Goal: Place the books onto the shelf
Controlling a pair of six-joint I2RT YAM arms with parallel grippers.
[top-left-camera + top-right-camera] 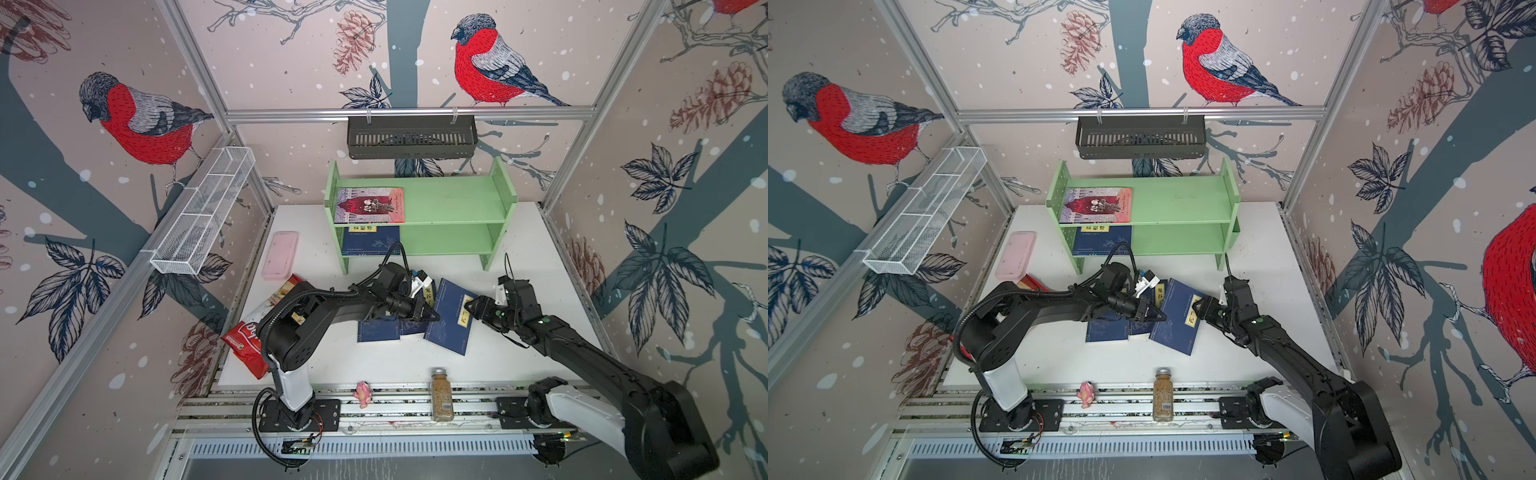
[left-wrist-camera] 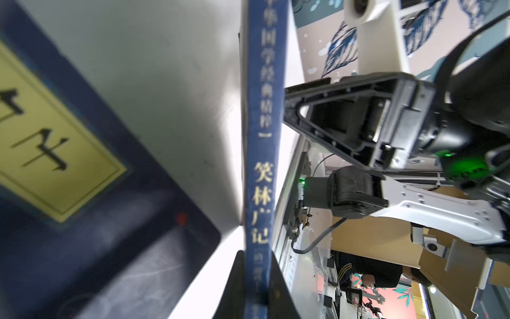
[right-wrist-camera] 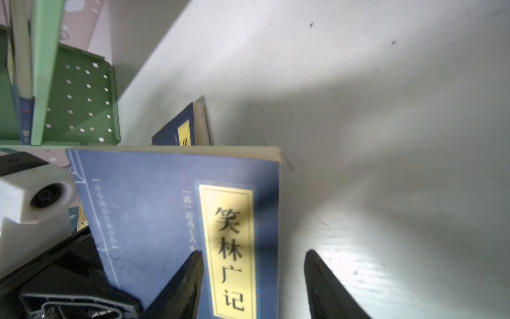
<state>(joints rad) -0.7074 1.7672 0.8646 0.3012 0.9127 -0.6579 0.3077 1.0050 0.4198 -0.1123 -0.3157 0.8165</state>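
One navy book (image 1: 451,309), tilted: clamps its spine tight in left claw (image 2: 256,253), straddles its edge with right claw (image 3: 254,252) spread apart.

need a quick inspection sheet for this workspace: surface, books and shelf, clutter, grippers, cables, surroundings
surface: white table, a few dark specks.
job's things: green shelf holds a pink-red book on the top tier and a navy book on the lower tier; two navy books lie on the table under the left arm; tilted navy book is raised on one edge.
clutter: pink slab, red snack bag; spice jar and pink figurine on the front rail.
grippers: left gripper shut on the tilted navy book's spine; right gripper open, astride its opposite edge.
cables: black cable loop at the left wrist.
surroundings: black slotted basket, white mesh basket, bird wallpaper.
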